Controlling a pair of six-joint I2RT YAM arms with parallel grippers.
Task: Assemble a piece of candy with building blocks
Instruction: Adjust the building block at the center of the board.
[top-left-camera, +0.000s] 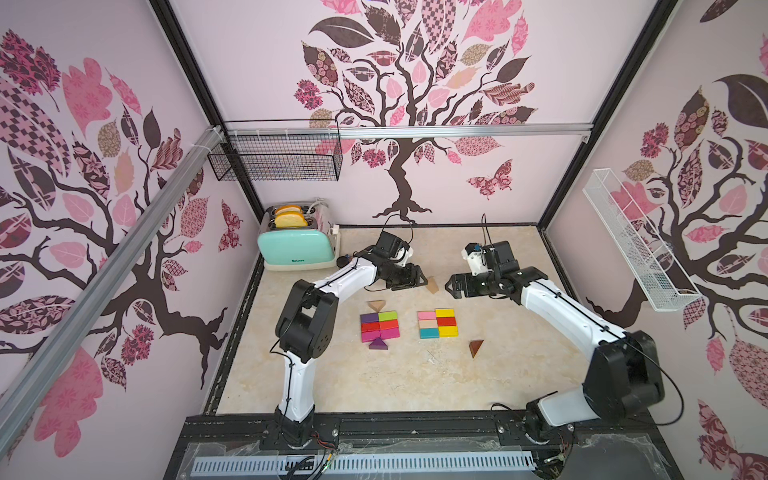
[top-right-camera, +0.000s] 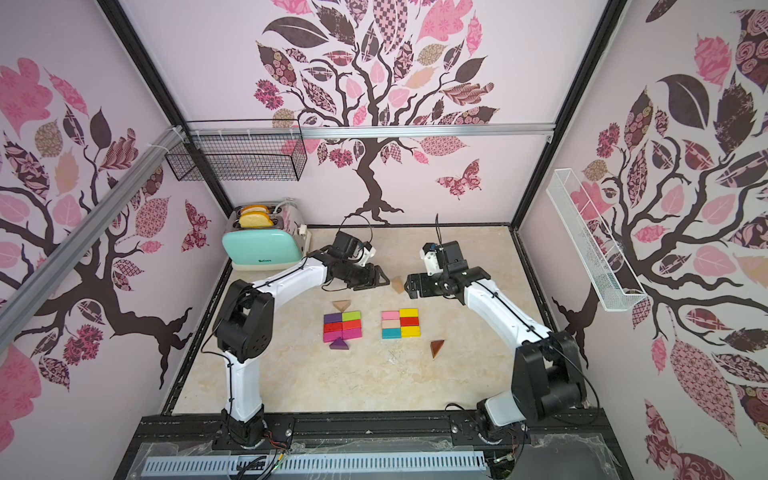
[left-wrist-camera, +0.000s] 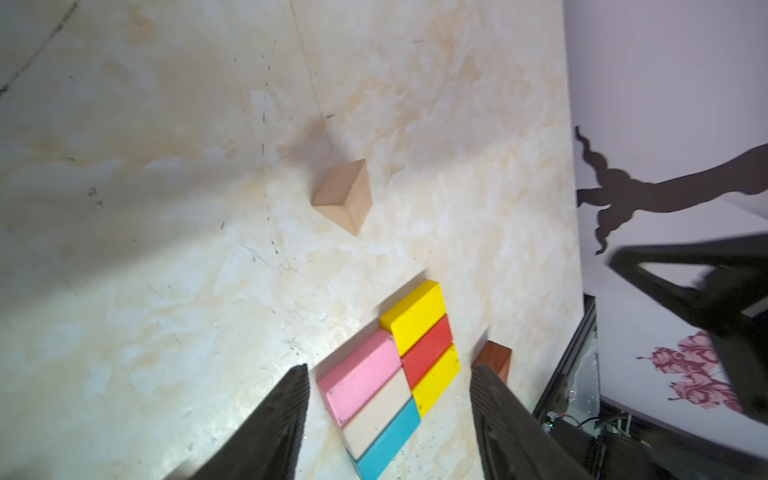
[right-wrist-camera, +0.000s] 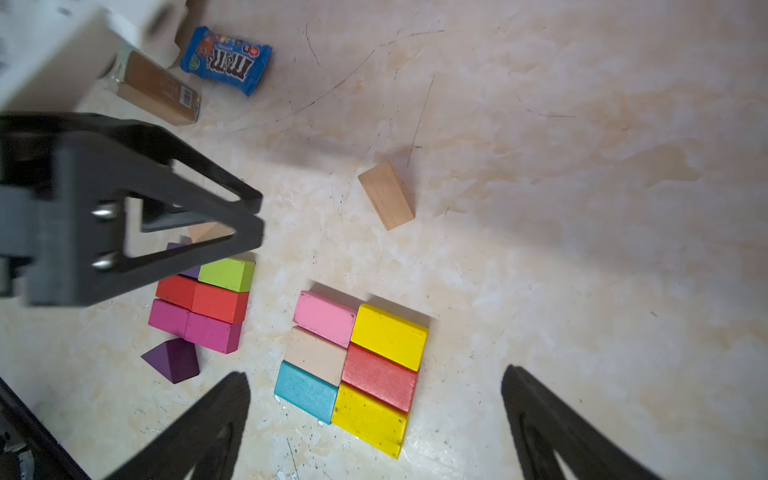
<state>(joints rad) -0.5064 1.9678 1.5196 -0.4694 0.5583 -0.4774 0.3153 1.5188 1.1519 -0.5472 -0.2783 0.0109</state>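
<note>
Two grippers face each other over the far half of the table: left gripper (top-left-camera: 422, 280) and right gripper (top-left-camera: 449, 287), both with fingers spread apart, nothing in them. Mint toaster (top-left-camera: 297, 249) with toast slices (top-left-camera: 291, 219) in its slots sits in the far left corner, well apart from the blocks. Black wire basket (top-left-camera: 276, 156) hangs on the back rail (top-left-camera: 415, 132), white wire basket (top-left-camera: 636, 245) on the right wall. Building blocks lie mid-table in two flat six-piece grids. Left grid (top-left-camera: 379, 326) is purple, green, two reds, two magentas, partly hidden by the left gripper in the right wrist view. Right grid (top-left-camera: 437, 323) is pink, yellow, tan, red, teal, yellow. Blue M&M's packet (right-wrist-camera: 226, 60) and brown jar (right-wrist-camera: 160, 87) lie just beside each other beyond the left gripper. Loose tan triangle (top-left-camera: 432, 285) lies between the two gripper tips, touching neither. Second tan triangle (top-left-camera: 376, 305) is at the left grid's far edge, purple triangle (top-left-camera: 378, 343) at its near edge. Brown triangle (top-left-camera: 476, 347) lies alone, near the right grid's near right corner. Walls (top-left-camera: 270, 83) pale pink with tree and leaf decals; table (top-left-camera: 395, 382) cream marble-look, scuffed and scratched
</note>
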